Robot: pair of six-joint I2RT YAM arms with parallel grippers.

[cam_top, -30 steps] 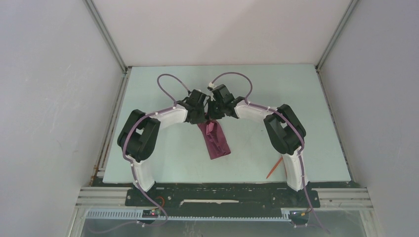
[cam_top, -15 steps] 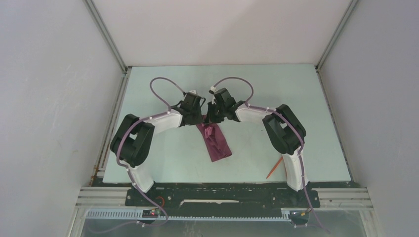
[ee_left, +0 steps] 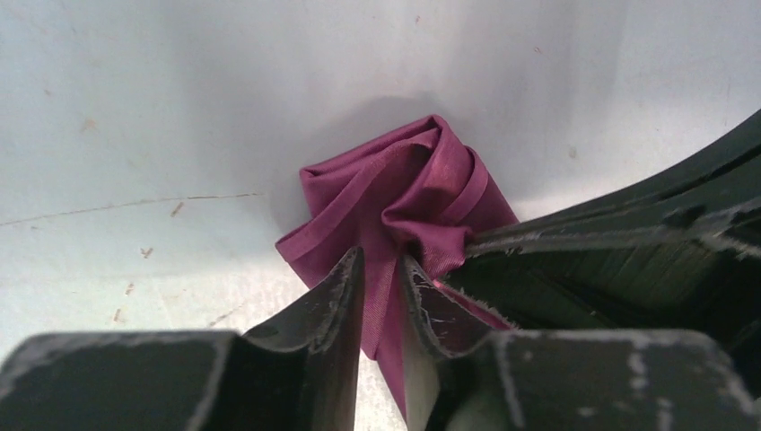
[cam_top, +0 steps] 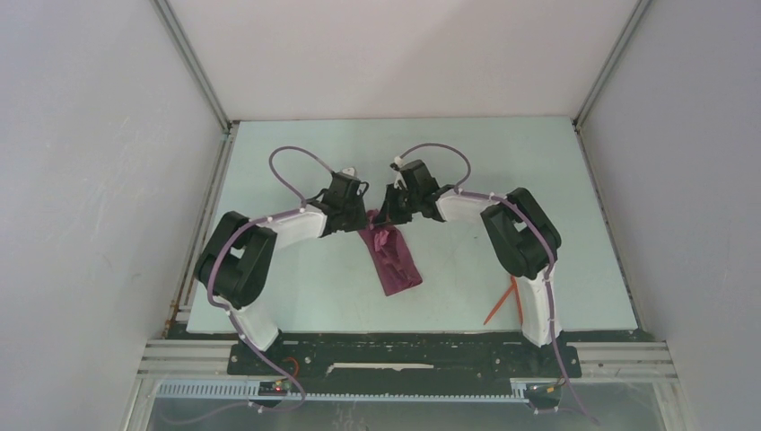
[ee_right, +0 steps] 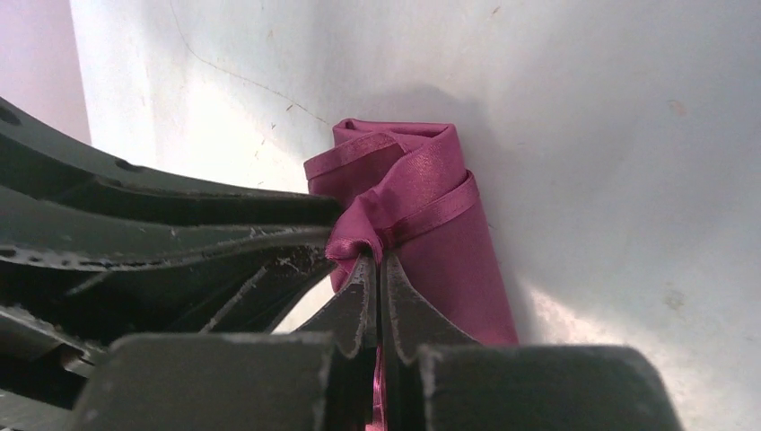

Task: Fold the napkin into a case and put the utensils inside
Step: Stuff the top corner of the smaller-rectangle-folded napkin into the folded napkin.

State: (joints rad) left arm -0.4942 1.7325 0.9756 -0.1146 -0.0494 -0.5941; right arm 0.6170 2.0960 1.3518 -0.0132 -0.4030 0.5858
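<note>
Pale table, plum napkin, orange utensils

The top camera looks down from the near side; both wrist cameras closely face the bunched napkin.

So the napkin lies around the middle of the table, a narrow strip running from its far end down toward the near right. Both grippers sit at that far end, just beside each other. The left gripper is on the strip's left side and the right gripper on its right. The utensils lie well off to the right, near the front edge by the right arm. One looks partly tucked behind that arm, hard to tell.
</note>
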